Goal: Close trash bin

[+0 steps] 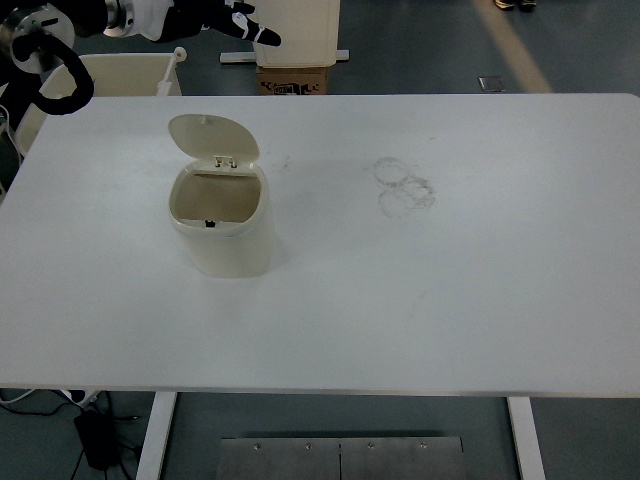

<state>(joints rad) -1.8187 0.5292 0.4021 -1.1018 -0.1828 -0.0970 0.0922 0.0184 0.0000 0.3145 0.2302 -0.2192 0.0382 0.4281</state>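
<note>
Scuffed white table (pixel 450 280), open-lidded trash bin (pixel 220 222), left hand (pixel 235 20) aloft, fingers spread

Bin (pixel 222 225) on table (pixel 450 300) left; left hand (pixel 235 20) behind, apart.

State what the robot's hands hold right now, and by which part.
Nothing is held. The left hand is raised beyond the table's far edge, clear of the open trash bin; the right hand is out of view.
</note>
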